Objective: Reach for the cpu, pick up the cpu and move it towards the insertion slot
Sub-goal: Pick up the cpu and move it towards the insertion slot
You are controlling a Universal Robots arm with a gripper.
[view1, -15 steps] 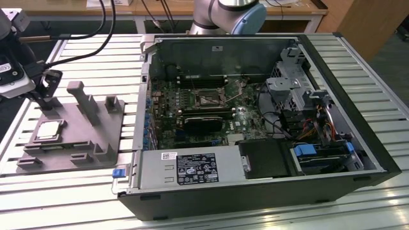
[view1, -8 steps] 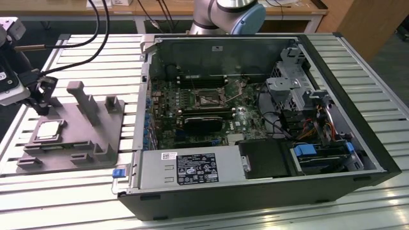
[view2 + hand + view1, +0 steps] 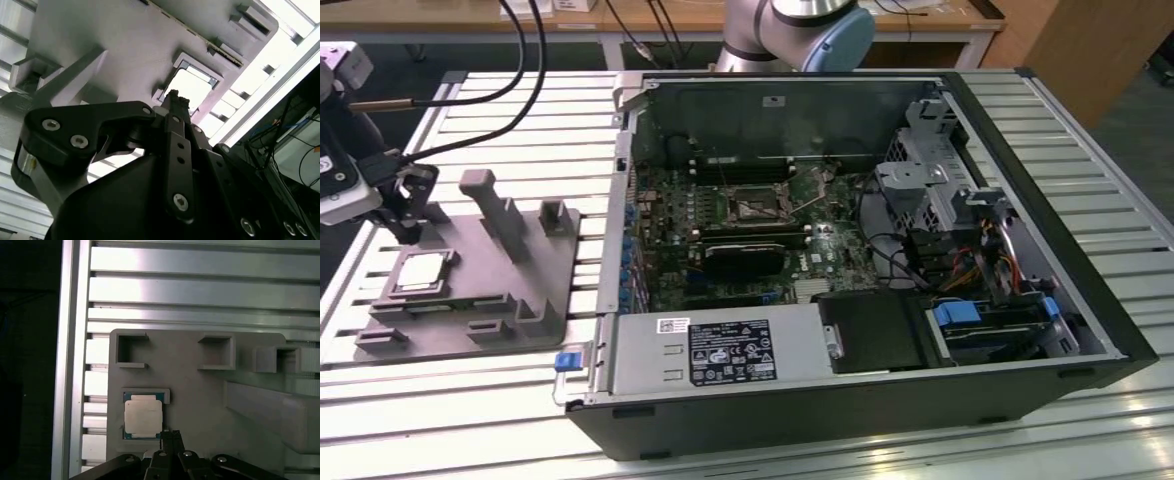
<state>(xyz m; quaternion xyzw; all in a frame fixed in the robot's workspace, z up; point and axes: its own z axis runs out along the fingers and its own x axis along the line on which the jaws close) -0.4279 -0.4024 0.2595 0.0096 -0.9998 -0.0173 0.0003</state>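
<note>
The cpu (image 3: 423, 272), a small square chip with a silvery top, lies flat in a pocket of the grey fixture (image 3: 507, 290) at the exterior view's left. My gripper (image 3: 410, 232) hangs just above the fixture, a little behind the cpu, not touching it. In the first wrist view the cpu (image 3: 143, 417) sits in its recess right beside my gripper (image 3: 170, 436), whose fingers are pressed together and hold nothing. The second wrist view shows the shut gripper (image 3: 173, 97) in front of the bright cpu (image 3: 192, 86). The insertion slot (image 3: 758, 206) lies inside the open computer case on the green board.
The grey fixture carries upright posts (image 3: 486, 205) and several empty square pockets (image 3: 131, 350). The open case (image 3: 854, 400) fills the middle and the exterior view's right, with its metal wall (image 3: 622, 200) between fixture and board. Cables (image 3: 520, 60) hang above the slatted table (image 3: 1121, 200).
</note>
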